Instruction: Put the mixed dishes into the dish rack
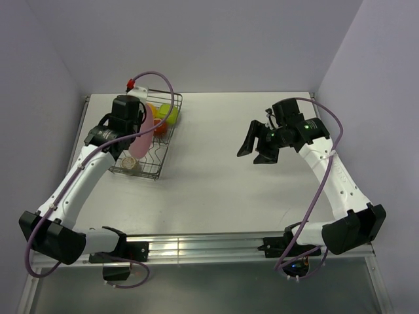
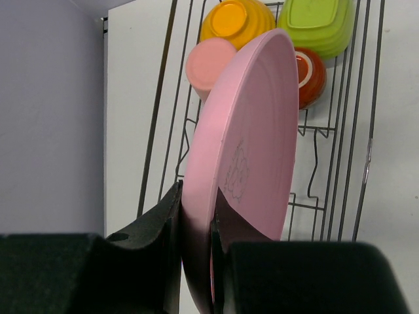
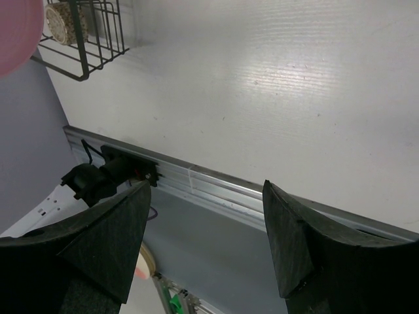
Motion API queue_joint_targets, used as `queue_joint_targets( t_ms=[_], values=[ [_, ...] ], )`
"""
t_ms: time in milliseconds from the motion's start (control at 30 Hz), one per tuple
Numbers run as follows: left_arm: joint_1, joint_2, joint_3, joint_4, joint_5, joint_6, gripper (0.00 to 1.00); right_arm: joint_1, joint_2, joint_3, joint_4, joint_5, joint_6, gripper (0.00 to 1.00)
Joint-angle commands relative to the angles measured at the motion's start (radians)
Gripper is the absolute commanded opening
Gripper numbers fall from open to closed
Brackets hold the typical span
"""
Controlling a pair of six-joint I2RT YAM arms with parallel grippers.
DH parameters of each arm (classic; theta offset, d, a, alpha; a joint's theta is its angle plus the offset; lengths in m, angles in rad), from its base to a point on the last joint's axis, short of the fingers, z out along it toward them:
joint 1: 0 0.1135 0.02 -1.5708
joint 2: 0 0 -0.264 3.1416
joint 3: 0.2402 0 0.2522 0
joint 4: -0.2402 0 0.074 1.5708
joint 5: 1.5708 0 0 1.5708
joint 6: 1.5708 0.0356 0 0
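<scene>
Rim of the pink plate (image 2: 249,163) sits pinched between the narrowly parted left fingers (image 2: 156,224), edge-up over the dish rack (image 1: 163,147). It looks stiff, smooth and breakable, likely to pivot in so thin a pinch. Right fingers (image 3: 111,229) stand wide, holding nothing.

The left hand (image 1: 133,124) holds a pink plate (image 1: 141,139) on edge over the black dish rack (image 1: 159,167); the right hand (image 1: 256,146) hangs spread wide above the counter (image 1: 216,180).

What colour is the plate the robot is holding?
The plate is pink, clearest in the left wrist view.
</scene>
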Motion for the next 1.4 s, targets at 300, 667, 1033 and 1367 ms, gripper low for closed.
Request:
queue_joint_targets(
  t_ms=[300,667,1033,1367],
  values=[
    [-0.01,0.059,-0.023,0.098,0.05,-0.011,0.0,-0.029,-0.021,-0.003,-0.021,-0.013,-0.024,0.76],
    [-0.052,0.125,-0.052,0.095,0.021,-0.027,0.0,-0.047,-0.024,-0.023,-0.016,-0.021,-0.036,0.76],
    [-0.117,0.245,0.031,-0.038,-0.166,-0.204,0.0,-0.064,-0.032,-0.046,-0.001,-0.03,-0.042,0.76],
    [-0.187,0.353,0.123,-0.173,-0.266,-0.329,0.24,-0.075,-0.046,-0.065,0.004,-0.03,-0.05,0.76]
  ],
)
